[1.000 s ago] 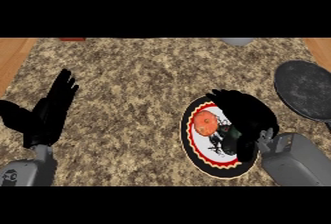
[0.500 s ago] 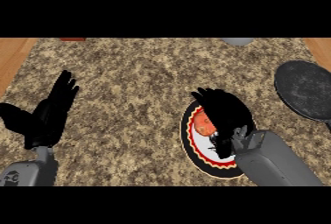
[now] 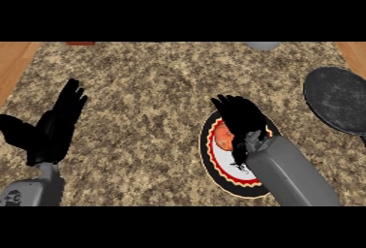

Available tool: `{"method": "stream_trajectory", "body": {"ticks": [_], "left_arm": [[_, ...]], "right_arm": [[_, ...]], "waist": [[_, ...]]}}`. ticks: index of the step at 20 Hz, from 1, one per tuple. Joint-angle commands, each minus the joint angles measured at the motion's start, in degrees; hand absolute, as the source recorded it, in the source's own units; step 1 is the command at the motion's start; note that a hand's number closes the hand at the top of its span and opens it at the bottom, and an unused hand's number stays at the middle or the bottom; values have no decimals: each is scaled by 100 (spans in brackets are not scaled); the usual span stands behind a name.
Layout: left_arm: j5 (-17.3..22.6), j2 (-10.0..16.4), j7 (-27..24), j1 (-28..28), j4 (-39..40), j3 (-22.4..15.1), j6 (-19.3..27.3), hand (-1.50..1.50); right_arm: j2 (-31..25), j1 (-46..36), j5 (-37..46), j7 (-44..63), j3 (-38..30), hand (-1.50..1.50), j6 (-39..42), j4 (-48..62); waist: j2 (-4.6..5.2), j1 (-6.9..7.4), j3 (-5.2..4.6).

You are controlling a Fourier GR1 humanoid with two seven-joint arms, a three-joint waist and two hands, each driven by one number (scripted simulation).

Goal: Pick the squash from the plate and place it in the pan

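1. Nearest me, my two grey forearms come in from the lower edge: the left forearm [image 3: 32, 188] at the bottom-left corner, the right forearm [image 3: 292, 173] slanting up from the lower right.
2. My left hand [image 3: 53, 130] rests at the left side of the counter, fingers straight and pointing up, thumb out to the side, holding nothing.
3. The plate [image 3: 223, 178] lies right of centre on the counter, white in the middle with a dark patterned rim.
4. The squash [image 3: 223, 137] lies on the plate's upper left part, an orange patch half hidden under my hand.
5. My right hand [image 3: 243, 121] is over the plate and the squash, fingers stretched forward and a little spread, not closed round it. I cannot tell whether it touches the squash.
6. The counter [image 3: 157, 97] is speckled brown and cream stone and fills nearly the whole view.
7. Further out on the right, the pan [image 3: 340, 104] sits dark and round, well apart from the plate, partly cut by the edge.
8. At the far corners I see strips of wooden surface [image 3: 14, 60].
9. On the far edge are a grey object [image 3: 263, 45] and a reddish-brown object [image 3: 80, 43], both mostly cut off.
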Motion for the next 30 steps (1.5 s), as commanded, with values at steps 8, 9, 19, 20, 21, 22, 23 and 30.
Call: {"method": "stream_trajectory", "body": {"ticks": [8,9,19,20,21,22,23,30], "left_arm": [[-109,-82,18,-247,183,173,-63,0],[-28,-92,-91,-280,359,262,-129,0],[-132,-53,244,-335,120,297,-174,0],[0,70,61,-129,144,453,-394,0],[-215,-220,26,-349,257,256,-66,0],[-236,-128,340,-245,-63,250,-66,0],[-153,-193,-3,117,-89,214,-247,0],[-349,-331,351,-249,-108,143,57,0]], "right_arm": [[284,215,752,-755,-291,-150,-324,826],[309,103,817,-953,-342,-150,-402,1033],[681,118,1176,-1421,-719,-150,-795,1663],[838,-64,1267,-1421,-736,-150,-912,2096],[810,-28,1166,-1294,-810,-150,-488,1660],[863,124,1235,-1313,-705,-150,-491,1548],[817,74,1311,-1813,-667,150,-1063,2240],[1096,-366,1627,-2378,-864,150,-1832,3160]], "waist": [[-1,-22,1],[1,-18,0],[-2,-23,1],[1,-5,0],[-3,-27,0],[-6,-22,1],[2,8,1],[8,9,2]]}}
